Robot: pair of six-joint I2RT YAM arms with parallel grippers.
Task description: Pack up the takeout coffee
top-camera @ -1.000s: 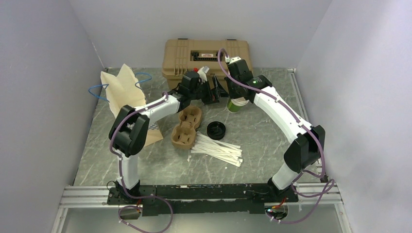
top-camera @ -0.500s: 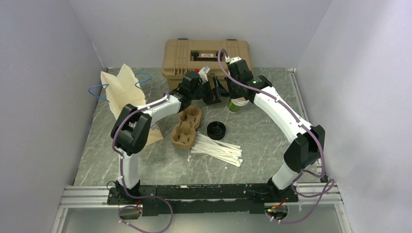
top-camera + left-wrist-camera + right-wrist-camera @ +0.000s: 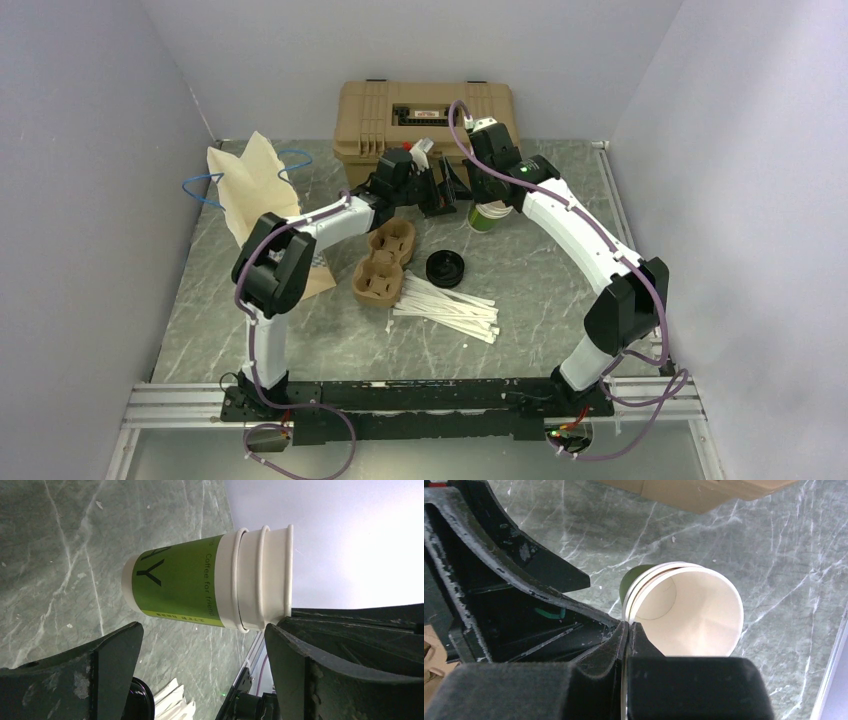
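White paper sticks (image 3: pixel 447 310) lie nearest to the arm bases, at about 6 o'clock on the grey marble surface (image 3: pixel 540 290), if 12 o'clock means the far wall. Just beyond them is a loose black lid (image 3: pixel 445 268), and at its 9 o'clock a brown pulp cup carrier (image 3: pixel 383 263) with nothing standing in it.

Farther on, the two arms meet. The left gripper (image 3: pixel 443 190) has its fingers (image 3: pixel 112 665) spread wide and holds nothing. In its wrist view the green paper cup (image 3: pixel 185 582) is in line with the gap but beyond the tips, not touched. Several rims show, so it is really a few cups nested together. The right gripper (image 3: pixel 626 627) is at the 12 o'clock side of this cup, and its fingers (image 3: pixel 611 642) are pressed together on the thin rim.

At 10 o'clock there is a cream paper bag (image 3: pixel 255 185) with blue handles, and at 12 o'clock a tan case (image 3: pixel 425 115) against the wall. The takeout coffee, the kraft cup with a lid, I cannot find in any view; perhaps the arms hide it.

I see three risks. A pinch on one paper rim can fold it, or the nested cups can slide apart. If the left fingers close hard, they can crush the wall. The two grippers are very near, so they can knock each other.
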